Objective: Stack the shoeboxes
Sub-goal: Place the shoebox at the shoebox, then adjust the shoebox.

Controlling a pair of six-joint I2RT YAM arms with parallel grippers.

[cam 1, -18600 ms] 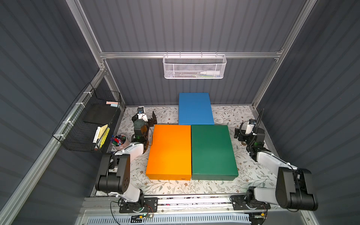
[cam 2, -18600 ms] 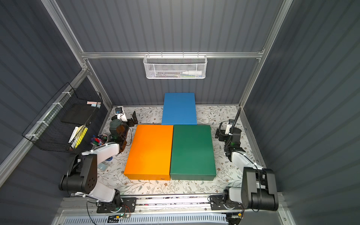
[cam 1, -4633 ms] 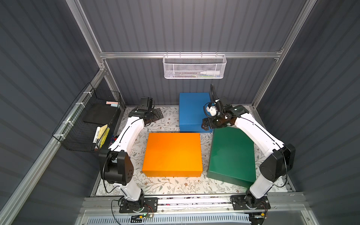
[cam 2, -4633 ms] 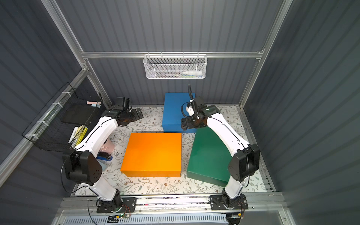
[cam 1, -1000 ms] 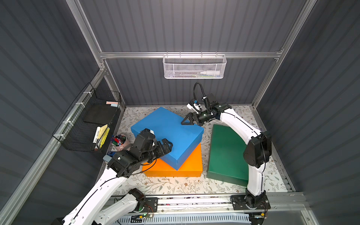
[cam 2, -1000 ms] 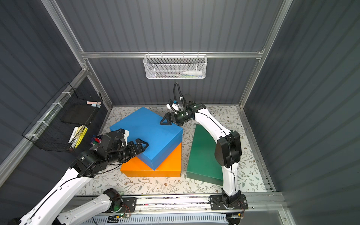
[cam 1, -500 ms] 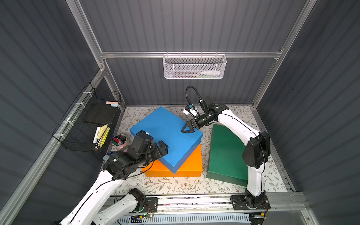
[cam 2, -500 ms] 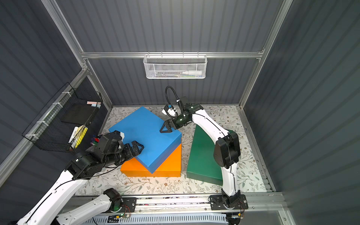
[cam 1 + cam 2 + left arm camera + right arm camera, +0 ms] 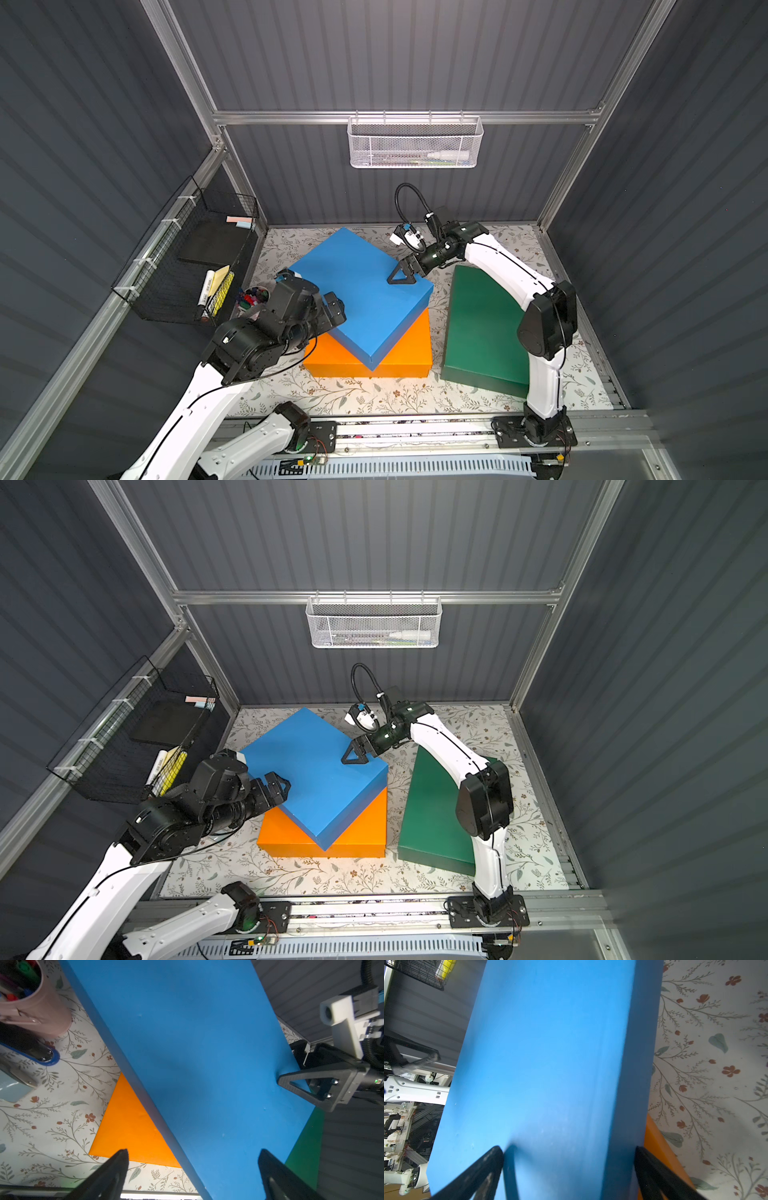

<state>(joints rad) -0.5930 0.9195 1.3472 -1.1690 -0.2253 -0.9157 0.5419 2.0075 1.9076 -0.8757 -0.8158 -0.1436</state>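
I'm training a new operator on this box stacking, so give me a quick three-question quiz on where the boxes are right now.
1. True or false: the green box is part of the stack.
2. Which lies directly under the blue box? A: green box. B: orange box. C: nothing.
3. Are the stacked boxes' edges lined up?
Key: 1 false, it sits beside the stack. 2 B. 3 No, the blue box is turned askew on the orange box.
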